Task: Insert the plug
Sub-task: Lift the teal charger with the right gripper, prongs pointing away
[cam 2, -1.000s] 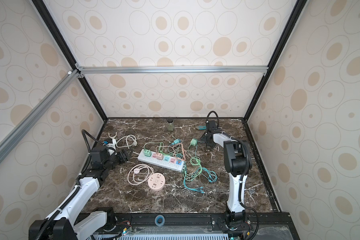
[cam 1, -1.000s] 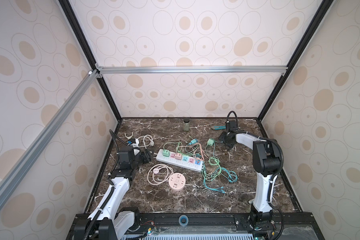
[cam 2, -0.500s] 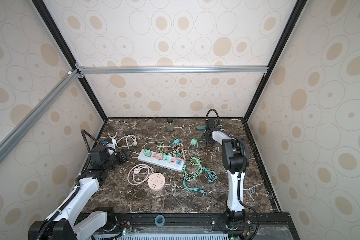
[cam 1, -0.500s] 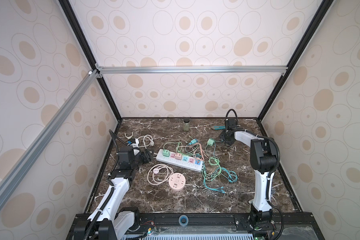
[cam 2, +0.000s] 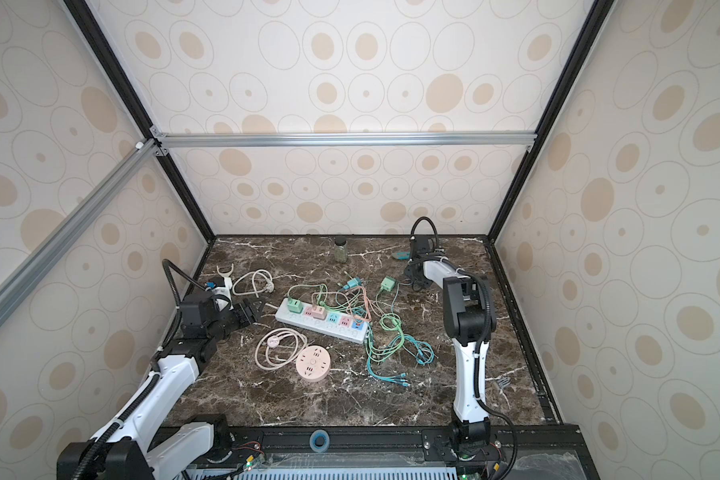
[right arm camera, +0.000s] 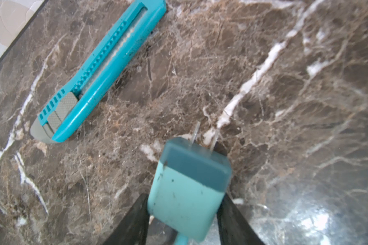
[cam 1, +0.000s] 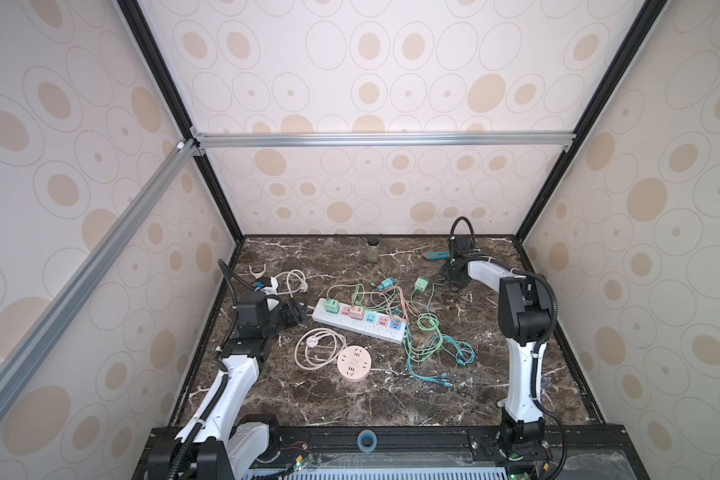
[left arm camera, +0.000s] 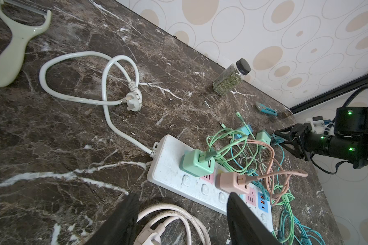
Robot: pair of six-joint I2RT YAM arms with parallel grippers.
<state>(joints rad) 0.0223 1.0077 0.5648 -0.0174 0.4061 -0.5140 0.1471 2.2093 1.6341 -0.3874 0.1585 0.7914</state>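
Plug: teal two-prong adapter, far right rear of surface, prongs pointing away from claw. Left claw jaws apart, just beside left end of white power strip. Strip mid-surface, green adapter and pink adapter seated in it. Round pink socket in front of strip. Cable tangle right of strip. Right claw closing on plug, fingers either side. Teal utility knife near, apart from plug.

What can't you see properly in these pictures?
- Right wrist view, the teal plug: cable cut by the bottom edge, prongs blurred.
- Left wrist view: power strip far end, behind the left tool.
- In both top views: the plug in the right tool, too small.
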